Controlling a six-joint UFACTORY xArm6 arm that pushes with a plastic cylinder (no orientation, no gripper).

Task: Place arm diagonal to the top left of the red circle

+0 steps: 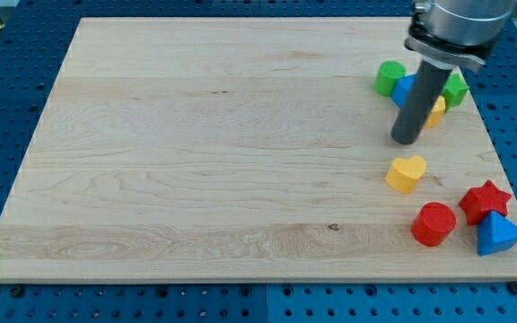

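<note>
1. My tip (406,141) is sitting on the bench (196,144) at the view's right, above the yellow heart (407,173) and apart from it.
2. No hand is showing on this rig, just the straight dark rod, so I'm reporting nothing spread or pinched.
3. The red circle (433,224) is lying near the view's bottom right, well below my tip and slightly to the view's right of it.
4. The yellow heart is sitting between my tip and the red circle, up and to the view's left of the circle.
5. A red star (485,201) is sitting just right of the red circle, with a blue triangle (497,235) touching the star from below.
6. Behind the rod a cluster is showing: green block (388,78) on the view's left, a blue block (405,90), a yellow block (436,109) and a second green block (456,90), shapes partly hidden by the rod.
</note>
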